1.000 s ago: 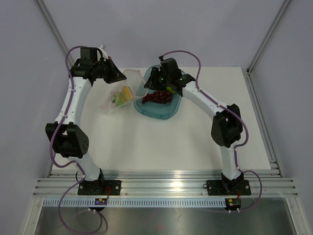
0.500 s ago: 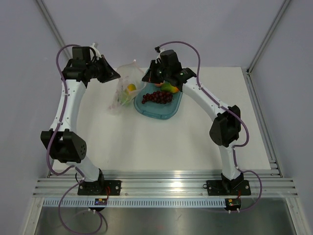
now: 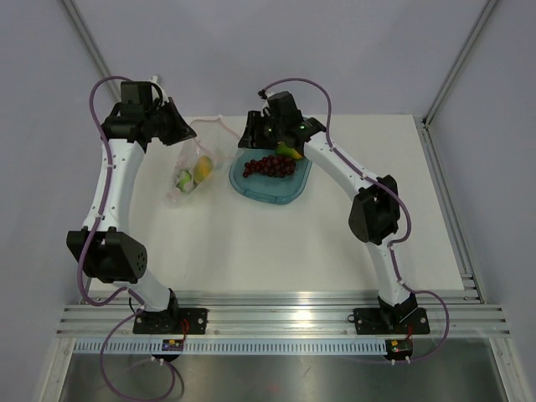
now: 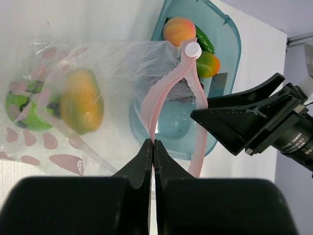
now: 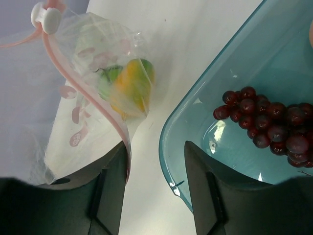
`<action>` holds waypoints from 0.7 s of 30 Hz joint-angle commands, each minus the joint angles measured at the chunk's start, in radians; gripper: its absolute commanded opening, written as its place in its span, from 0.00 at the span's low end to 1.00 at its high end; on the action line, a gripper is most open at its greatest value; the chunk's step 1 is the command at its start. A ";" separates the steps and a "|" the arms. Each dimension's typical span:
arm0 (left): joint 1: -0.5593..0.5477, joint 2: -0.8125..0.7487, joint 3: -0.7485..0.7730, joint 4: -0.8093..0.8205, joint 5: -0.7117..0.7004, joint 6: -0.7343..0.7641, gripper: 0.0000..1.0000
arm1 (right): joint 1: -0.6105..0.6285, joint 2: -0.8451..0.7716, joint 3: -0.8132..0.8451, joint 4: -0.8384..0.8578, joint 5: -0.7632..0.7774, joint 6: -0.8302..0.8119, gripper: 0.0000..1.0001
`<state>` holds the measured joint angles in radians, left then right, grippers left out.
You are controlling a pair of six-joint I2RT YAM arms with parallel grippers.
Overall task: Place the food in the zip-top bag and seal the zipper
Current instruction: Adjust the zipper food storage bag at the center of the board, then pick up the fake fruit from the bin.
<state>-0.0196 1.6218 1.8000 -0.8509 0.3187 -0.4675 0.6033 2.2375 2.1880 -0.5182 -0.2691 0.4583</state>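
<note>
Pink-tinted clear film made up the bag (image 3: 189, 163). You found it at the far left of the table (image 3: 293, 243), just beside the left edge of the tray (image 3: 285, 194). It hung slack from its mouth, with its lower part down at the table top. Inside it you saw a mango (image 4: 80, 100) and, next to that, a green fruit (image 4: 22, 105).

The zipper (image 4: 164, 95) ran as a pink strip along the mouth. Its two sides were parted, and a white slider (image 4: 192, 49) sat where they met.

The left gripper (image 4: 152, 144) was clenched on one side of the zipper, with the strip pinched between its closed fingers.

The right gripper (image 5: 157, 146) was released. Its fingers (image 5: 110, 191) stood apart, and you saw table and tray rim in the gap. The zipper's other side ran close along the inner edge of one finger; you could not tell whether it touched.

The teal tray held the rest of the food. The grapes (image 5: 266, 122) lay near its middle. A peach (image 4: 179, 30) and a second mango (image 4: 209, 63) lay near each other at its far end.
</note>
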 commanded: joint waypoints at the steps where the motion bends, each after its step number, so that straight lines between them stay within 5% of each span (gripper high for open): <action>1: 0.003 -0.020 0.009 0.012 -0.050 0.024 0.00 | -0.036 -0.090 -0.014 0.072 0.031 -0.008 0.56; 7: 0.003 -0.011 -0.017 0.007 -0.130 0.017 0.00 | -0.157 -0.141 -0.211 0.231 -0.033 0.099 0.56; 14: 0.003 -0.014 -0.034 0.032 -0.101 -0.003 0.00 | -0.163 0.086 0.131 -0.052 0.186 -0.069 0.77; 21: 0.001 -0.017 -0.056 0.064 -0.047 -0.008 0.00 | -0.163 0.224 0.257 -0.033 0.263 -0.190 0.90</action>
<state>-0.0196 1.6222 1.7519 -0.8425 0.2398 -0.4717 0.4332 2.4195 2.3806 -0.5304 -0.0650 0.3561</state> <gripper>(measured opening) 0.005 0.889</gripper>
